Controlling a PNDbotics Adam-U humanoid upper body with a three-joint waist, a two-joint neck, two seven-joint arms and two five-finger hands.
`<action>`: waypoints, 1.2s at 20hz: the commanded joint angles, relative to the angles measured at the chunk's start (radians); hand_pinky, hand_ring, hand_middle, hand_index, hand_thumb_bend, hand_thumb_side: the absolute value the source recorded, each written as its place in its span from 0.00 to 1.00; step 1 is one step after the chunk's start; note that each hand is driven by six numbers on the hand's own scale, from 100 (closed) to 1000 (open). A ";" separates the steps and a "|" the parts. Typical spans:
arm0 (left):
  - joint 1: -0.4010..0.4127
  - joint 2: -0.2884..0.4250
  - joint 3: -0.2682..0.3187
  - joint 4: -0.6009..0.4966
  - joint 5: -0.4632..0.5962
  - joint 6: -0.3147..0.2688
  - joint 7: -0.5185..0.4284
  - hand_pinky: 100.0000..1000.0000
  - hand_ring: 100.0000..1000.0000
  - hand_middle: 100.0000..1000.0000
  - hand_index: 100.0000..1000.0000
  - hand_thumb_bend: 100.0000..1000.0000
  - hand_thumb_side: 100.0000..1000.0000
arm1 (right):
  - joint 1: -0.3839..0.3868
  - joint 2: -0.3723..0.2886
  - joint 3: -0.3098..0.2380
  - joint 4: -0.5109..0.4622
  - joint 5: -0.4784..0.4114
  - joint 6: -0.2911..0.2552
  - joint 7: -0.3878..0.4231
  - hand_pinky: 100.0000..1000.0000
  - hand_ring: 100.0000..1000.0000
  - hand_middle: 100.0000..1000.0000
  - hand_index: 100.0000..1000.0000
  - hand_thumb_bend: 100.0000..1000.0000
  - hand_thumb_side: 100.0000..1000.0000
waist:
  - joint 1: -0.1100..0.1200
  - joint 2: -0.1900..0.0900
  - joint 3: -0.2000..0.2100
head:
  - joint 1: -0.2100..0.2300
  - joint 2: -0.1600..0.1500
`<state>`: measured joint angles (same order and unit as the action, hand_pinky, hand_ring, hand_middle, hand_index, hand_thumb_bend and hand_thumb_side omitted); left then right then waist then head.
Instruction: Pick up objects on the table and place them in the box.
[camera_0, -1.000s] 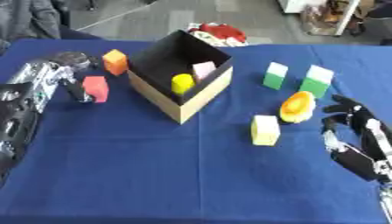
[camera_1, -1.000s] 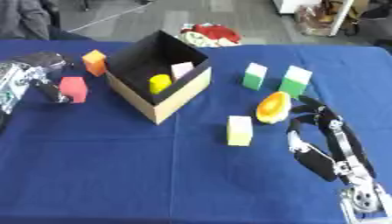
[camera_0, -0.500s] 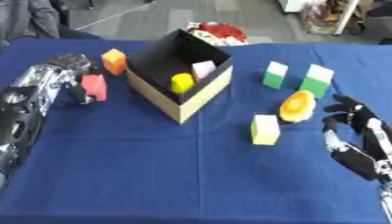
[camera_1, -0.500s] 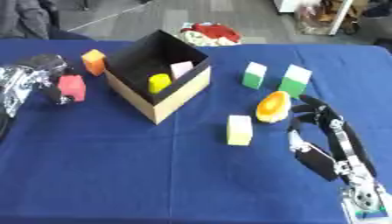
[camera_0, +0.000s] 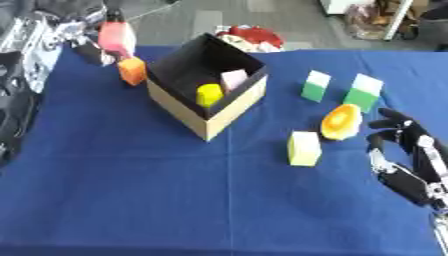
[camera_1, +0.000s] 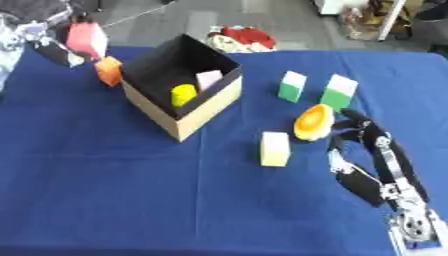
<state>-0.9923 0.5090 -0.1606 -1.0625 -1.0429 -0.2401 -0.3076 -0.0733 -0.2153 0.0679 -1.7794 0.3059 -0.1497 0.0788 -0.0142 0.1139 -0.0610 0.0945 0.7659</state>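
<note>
Lifted off the blue surface (camera_0: 131, 190) since a second ago, the pink-red block (camera_0: 115, 36) now hangs in the air at the far left, above and just behind the orange cube (camera_0: 132, 70), where before it sat beside that cube. The left hand (camera_0: 74, 27) has its fingers curled round the block. The orange cube rests on the cloth just left of the open box (camera_0: 188, 107), which is tan outside and black inside and holds a yellow piece (camera_0: 208, 94) and a pale pink block (camera_0: 234, 79). To the right of the box stand two green-and-white blocks (camera_0: 316, 85) (camera_0: 365, 92), near each other. Nearer, an orange rounded thing (camera_0: 339, 121) lies beside a pale yellow block (camera_0: 304, 148). The right hand (camera_1: 372, 150) rests at the lower right, fingers relaxed and spread, holding nothing, just beside the orange rounded thing.
</note>
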 joint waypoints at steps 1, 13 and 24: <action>-0.040 -0.049 -0.024 0.023 -0.017 -0.020 -0.002 0.67 0.51 0.48 0.66 0.31 0.00 | -0.012 -0.015 -0.003 -0.009 -0.003 -0.002 0.001 0.80 0.63 0.67 0.89 0.00 0.12 | 0.004 -0.001 -0.008 | 0.006 0.004; -0.030 -0.123 -0.001 0.132 -0.063 -0.022 0.096 0.81 0.76 0.80 0.93 0.88 0.42 | -0.023 -0.011 -0.002 -0.010 -0.007 -0.002 0.004 0.80 0.63 0.67 0.89 0.00 0.12 | -0.003 0.019 -0.023 | 0.000 0.004; -0.042 0.012 0.143 0.195 0.030 0.212 0.145 0.77 0.69 0.72 0.87 0.73 0.35 | -0.018 -0.016 -0.005 -0.005 -0.006 -0.002 0.002 0.80 0.63 0.67 0.89 0.00 0.13 | 0.004 0.015 -0.015 | -0.001 0.004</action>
<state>-1.0078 0.4797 -0.0471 -0.8849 -1.0138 -0.0692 -0.1671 -0.0866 -0.2153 0.0680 -1.7763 0.3050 -0.1510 0.0811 -0.0142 0.1332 -0.0750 0.0936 0.7660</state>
